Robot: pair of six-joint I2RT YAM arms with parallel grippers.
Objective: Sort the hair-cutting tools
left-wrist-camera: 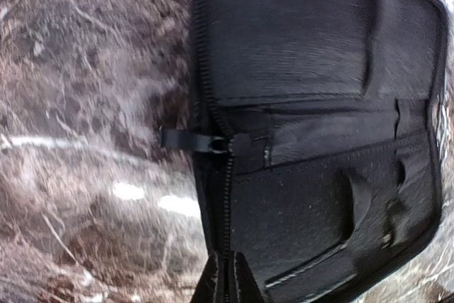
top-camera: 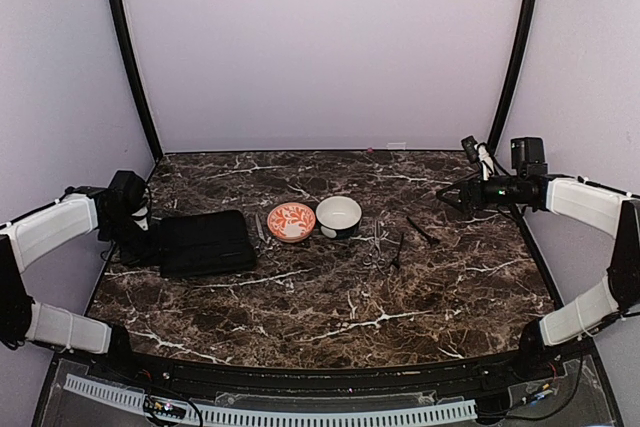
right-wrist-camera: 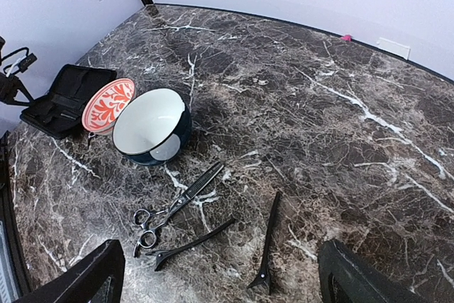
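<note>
Silvery thinning scissors (right-wrist-camera: 174,207) lie on the marble right of the white bowl (right-wrist-camera: 181,129). Two slim black clips (right-wrist-camera: 191,243) (right-wrist-camera: 269,243) lie beside them, one of them (top-camera: 421,231) set further right. Another thin pale tool (top-camera: 259,227) rests between the black case (top-camera: 205,242) and the orange-patterned bowl (top-camera: 291,221). My right gripper (right-wrist-camera: 227,285) hangs open well above the clips, with nothing between its fingers. My left gripper (left-wrist-camera: 227,285) is shut on the zipper edge of the opened case (left-wrist-camera: 319,104), at its left side.
Both bowls stand side by side at mid-table, the orange one (right-wrist-camera: 108,104) nearer the case (right-wrist-camera: 64,101). The case's inside shows pockets and elastic loops. Dark frame posts rise at the back corners, and white walls close the table in.
</note>
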